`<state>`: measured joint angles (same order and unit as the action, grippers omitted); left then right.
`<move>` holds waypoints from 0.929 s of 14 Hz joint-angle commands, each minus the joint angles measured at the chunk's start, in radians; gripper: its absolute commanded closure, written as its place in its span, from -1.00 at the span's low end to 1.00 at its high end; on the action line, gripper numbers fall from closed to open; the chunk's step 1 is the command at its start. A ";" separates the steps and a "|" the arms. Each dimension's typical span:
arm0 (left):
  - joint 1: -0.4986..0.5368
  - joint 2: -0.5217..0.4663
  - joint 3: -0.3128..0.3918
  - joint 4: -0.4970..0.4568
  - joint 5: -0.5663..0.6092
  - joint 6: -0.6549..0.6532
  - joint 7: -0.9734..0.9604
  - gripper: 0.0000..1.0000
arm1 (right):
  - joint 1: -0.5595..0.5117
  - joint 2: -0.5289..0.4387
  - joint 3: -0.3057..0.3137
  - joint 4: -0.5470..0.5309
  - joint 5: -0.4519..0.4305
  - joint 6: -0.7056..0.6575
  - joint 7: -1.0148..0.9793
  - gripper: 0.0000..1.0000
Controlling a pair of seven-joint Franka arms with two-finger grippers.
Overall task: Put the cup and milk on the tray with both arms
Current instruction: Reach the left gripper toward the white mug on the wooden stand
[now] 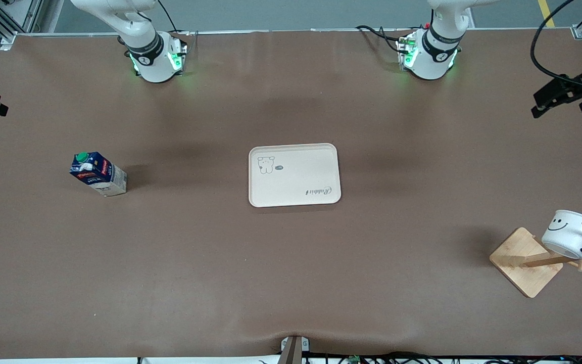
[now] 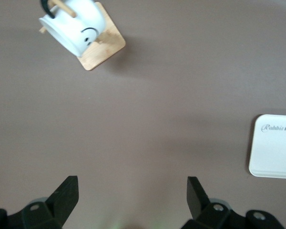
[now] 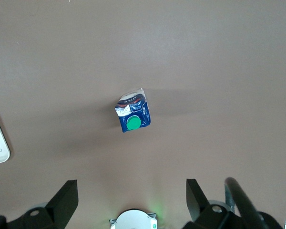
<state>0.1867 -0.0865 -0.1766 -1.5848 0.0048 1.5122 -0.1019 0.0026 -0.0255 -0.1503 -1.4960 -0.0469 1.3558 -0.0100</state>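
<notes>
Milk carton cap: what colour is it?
Green; the cap of the milk shows best in the right wrist view, seen from above.

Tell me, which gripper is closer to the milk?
The right gripper, open, high above the table with the milk below it. The left gripper, open, is up near the cup's end.

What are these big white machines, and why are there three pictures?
They are two robot arms bolted to a brown table. One picture looks down from a high camera facing them. The other two come from cameras on each arm's wrist, looking down past its tool. The left tool and the right tool are both open and hold nothing. On the table lie a cream tray, a blue milk carton standing toward the right arm's end, and a smiley cup hanging on a wooden stand toward the left arm's end.
</notes>
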 commanded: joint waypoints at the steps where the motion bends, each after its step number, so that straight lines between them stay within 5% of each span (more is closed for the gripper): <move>1: 0.072 0.025 0.002 0.013 -0.011 0.028 0.022 -1.00 | -0.004 0.003 0.005 0.011 -0.014 -0.014 0.010 -1.00; 7: 0.201 0.024 0.000 -0.266 -0.046 0.460 0.132 -1.00 | -0.006 0.003 0.005 0.013 -0.014 -0.014 0.010 -1.00; 13: 0.237 0.083 0.000 -0.386 -0.145 0.713 0.151 -1.00 | -0.006 0.003 0.005 0.014 -0.014 -0.012 0.008 -1.00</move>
<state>0.4011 -0.0097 -0.1712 -1.9451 -0.0749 2.1689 0.0210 0.0021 -0.0246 -0.1514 -1.4961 -0.0469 1.3544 -0.0099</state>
